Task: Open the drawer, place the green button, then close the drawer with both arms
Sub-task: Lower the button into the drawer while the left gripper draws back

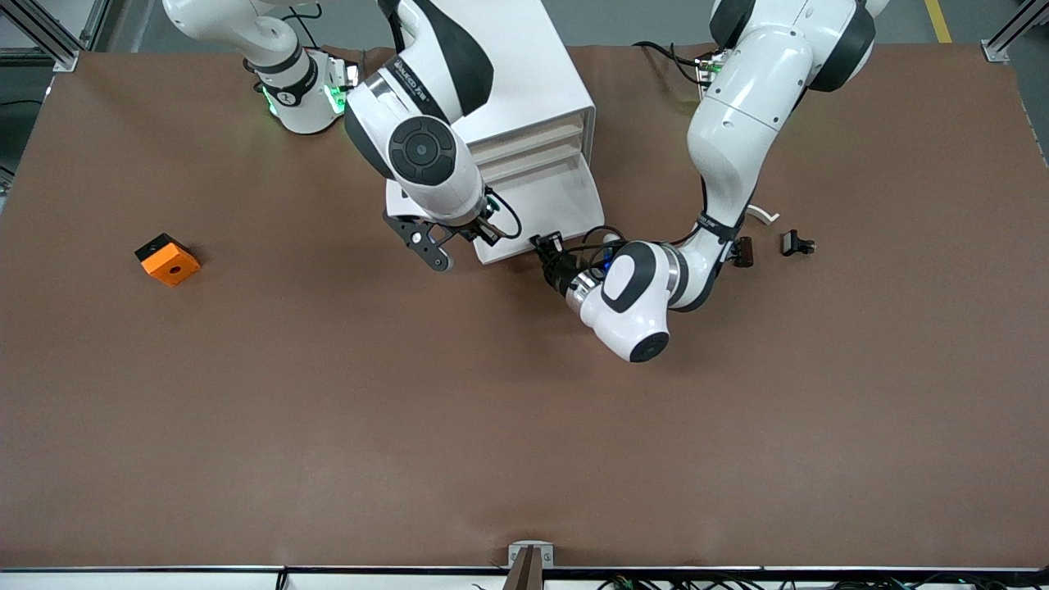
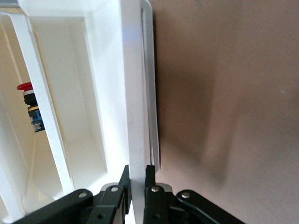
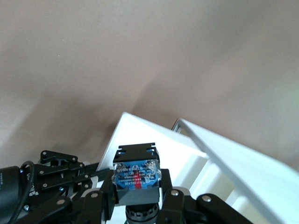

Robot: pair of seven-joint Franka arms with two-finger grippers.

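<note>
The white cabinet (image 1: 524,65) has its bottom drawer (image 1: 524,250) pulled out toward the front camera. My left gripper (image 1: 547,248) is at the drawer's front, and in the left wrist view it (image 2: 138,181) is shut on the thin front panel (image 2: 135,93). My right gripper (image 1: 471,232) hovers over the open drawer's corner toward the right arm's end. In the right wrist view it (image 3: 137,195) is shut on the button (image 3: 135,175), whose black and blue labelled body shows; its cap is hidden. The drawer's rim (image 3: 154,135) lies just below.
A red-capped switch (image 2: 30,107) shows inside the cabinet. An orange cube (image 1: 167,260) lies toward the right arm's end. Two small black clips (image 1: 796,243) (image 1: 742,251) and a white curved piece (image 1: 764,215) lie toward the left arm's end.
</note>
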